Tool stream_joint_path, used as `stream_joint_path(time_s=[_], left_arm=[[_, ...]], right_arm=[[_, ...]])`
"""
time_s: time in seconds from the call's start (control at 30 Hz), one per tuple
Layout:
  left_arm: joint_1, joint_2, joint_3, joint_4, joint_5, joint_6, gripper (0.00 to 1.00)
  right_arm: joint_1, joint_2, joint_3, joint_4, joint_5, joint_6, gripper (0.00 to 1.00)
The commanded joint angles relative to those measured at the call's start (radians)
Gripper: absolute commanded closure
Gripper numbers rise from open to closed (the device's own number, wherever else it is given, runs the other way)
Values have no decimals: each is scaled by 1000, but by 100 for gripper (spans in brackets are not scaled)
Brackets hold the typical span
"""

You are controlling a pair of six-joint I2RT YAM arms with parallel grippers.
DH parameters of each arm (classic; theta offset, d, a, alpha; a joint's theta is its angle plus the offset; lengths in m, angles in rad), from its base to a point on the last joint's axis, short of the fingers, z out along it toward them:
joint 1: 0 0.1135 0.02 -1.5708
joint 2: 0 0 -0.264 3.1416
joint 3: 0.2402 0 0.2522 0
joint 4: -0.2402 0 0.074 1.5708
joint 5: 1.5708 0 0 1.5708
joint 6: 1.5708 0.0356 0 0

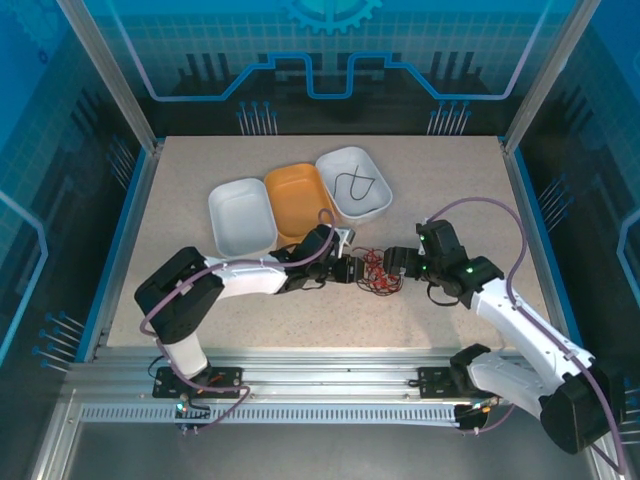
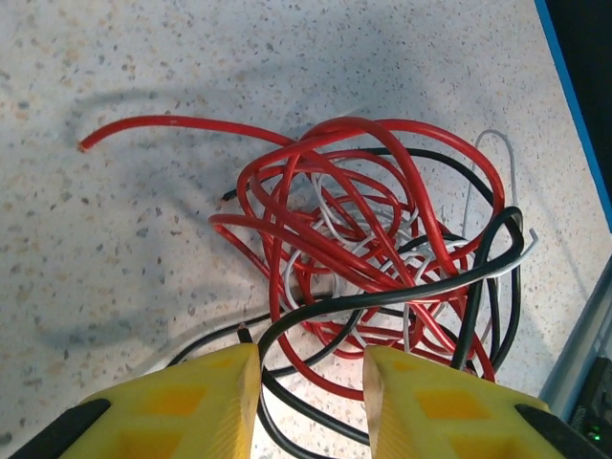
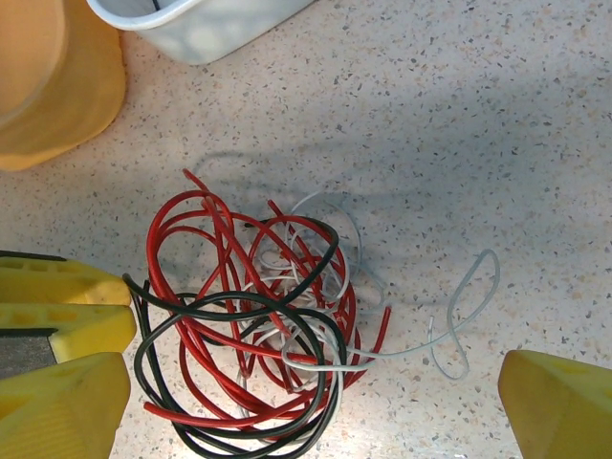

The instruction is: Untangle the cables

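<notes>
The cables [image 1: 375, 270] lie in one tangle on the table between my two grippers. Red loops [image 2: 325, 191] make up most of it, with black strands [image 2: 382, 296] and a thin white wire [image 2: 497, 143] woven through. My left gripper [image 2: 311, 402] is at the tangle's left edge. Its yellow fingers stand apart, with black strands and a red loop crossing the gap, not clamped. My right gripper [image 3: 311, 411] is wide open on the right side, over the red [image 3: 182, 249], black [image 3: 153, 373] and white [image 3: 469, 306] wires, touching none.
Three trays stand behind the tangle: a white one [image 1: 212, 200], an orange one [image 1: 268, 185], and a white one [image 1: 385, 190] with a thin black wire loop [image 1: 352, 185] inside. The orange tray [image 3: 57, 86] is close to the tangle.
</notes>
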Motion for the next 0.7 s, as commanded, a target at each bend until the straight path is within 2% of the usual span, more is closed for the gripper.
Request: stream_joint_path(time_s=[0.0, 0.17, 0.33, 0.47, 0.6, 0.67], left_arm=[[-4, 25, 51, -58, -10, 126, 65], [0, 56, 100, -131, -78, 178, 60], [16, 75, 100, -131, -75, 150, 57], [17, 79, 90, -118, -59, 137, 67], [18, 70, 84, -106, -50, 118, 85], [18, 59, 74, -105, -79, 111, 90]], right_arm=[[5, 12, -10, 9, -16, 24, 0], [6, 45, 3, 17, -33, 27, 0], [6, 73, 13, 29, -49, 30, 0], [6, 87, 24, 35, -52, 29, 0], [6, 96, 29, 40, -53, 29, 0], [6, 99, 29, 42, -55, 32, 0]])
